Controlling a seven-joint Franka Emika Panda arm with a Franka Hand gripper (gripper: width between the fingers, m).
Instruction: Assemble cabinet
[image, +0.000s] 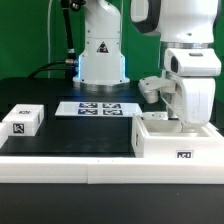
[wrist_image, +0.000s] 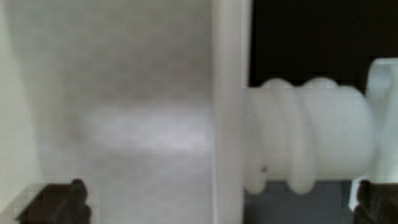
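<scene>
The cabinet (image: 175, 146) is a white boxy body with a small tag on its front, at the exterior view's right near the table's front edge. My gripper (image: 186, 124) hangs straight down over it, fingertips low at its open top. A small white part (image: 152, 90) sticks up beside the hand. In the wrist view, blurred, a flat white panel (wrist_image: 125, 110) and a ribbed white piece (wrist_image: 306, 135) lie between my dark fingertips (wrist_image: 54, 202). The gripper (wrist_image: 215, 202) stands wide open, and I cannot tell whether it touches the panel.
A small white block (image: 21, 122) with a tag lies at the exterior view's left. The marker board (image: 99, 108) lies flat mid-table, in front of the white robot base (image: 101, 55). The black mat (image: 80, 135) covers the table.
</scene>
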